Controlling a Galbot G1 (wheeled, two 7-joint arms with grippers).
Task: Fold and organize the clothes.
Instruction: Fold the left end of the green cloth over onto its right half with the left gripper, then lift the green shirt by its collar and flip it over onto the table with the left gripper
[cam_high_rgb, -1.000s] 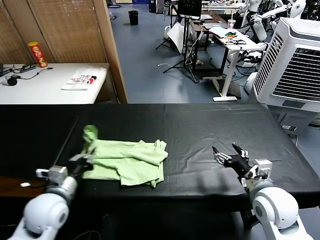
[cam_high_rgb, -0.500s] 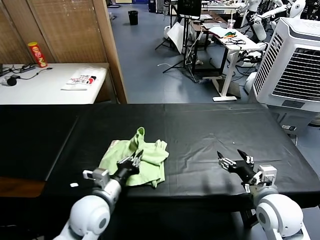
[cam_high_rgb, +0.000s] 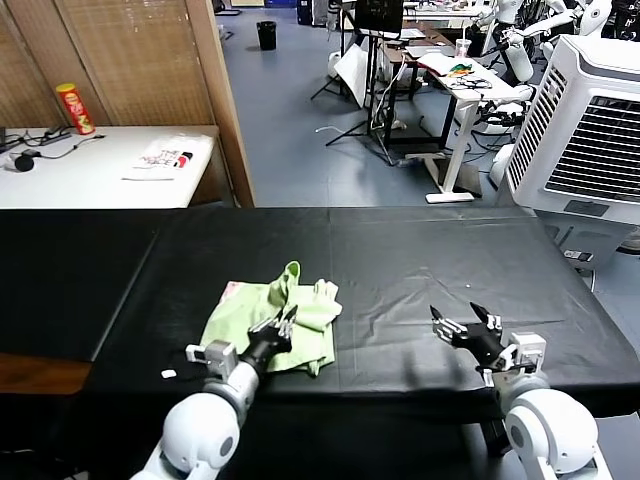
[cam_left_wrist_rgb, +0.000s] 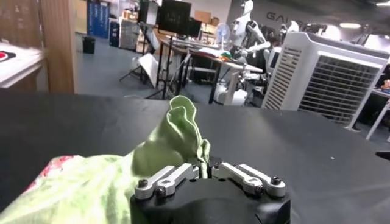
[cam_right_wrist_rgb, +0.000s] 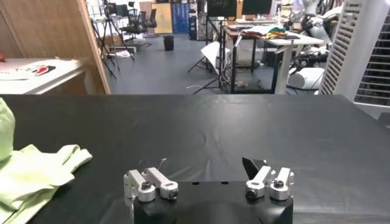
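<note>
Pale light-green short-sleeved shirt (cam_high_rgb: 262, 314) of thin fabric lies bunched left of centre on the black table (cam_high_rgb: 420, 250), one fold pinched upright by the closed left gripper (cam_high_rgb: 281, 320). Right gripper (cam_high_rgb: 462, 324) hovers spread open, near right.

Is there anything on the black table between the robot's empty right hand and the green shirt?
No, only bare black table lies between the open right gripper and the green shirt. The left gripper pinches the shirt.
</note>
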